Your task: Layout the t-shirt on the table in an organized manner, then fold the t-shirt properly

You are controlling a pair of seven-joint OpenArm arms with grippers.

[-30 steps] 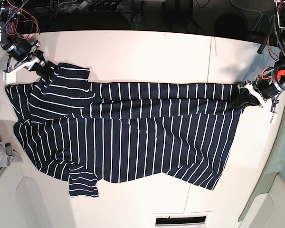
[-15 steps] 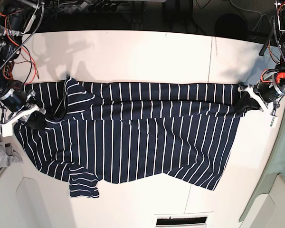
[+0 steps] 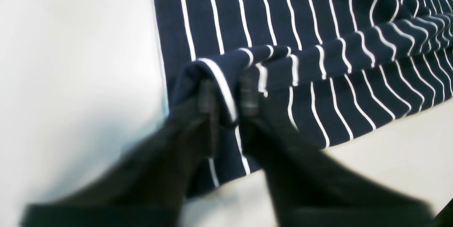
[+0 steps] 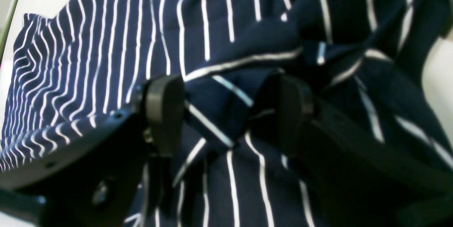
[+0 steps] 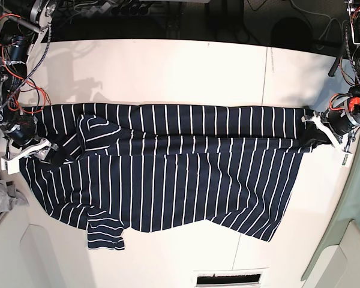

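I am parting my right gripper point(image 4: 230, 110) wide around a bunched fold, my left gripper point(image 3: 226, 94) loosening on the hem, releasing the dark navy, white-striped soft fabric t-shirt point(image 5: 168, 162) now folded lengthwise across the wide white table point(image 5: 168, 66).

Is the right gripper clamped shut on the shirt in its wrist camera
No, the right gripper has its fingers standing apart, with a loose bunch of the t-shirt between them.
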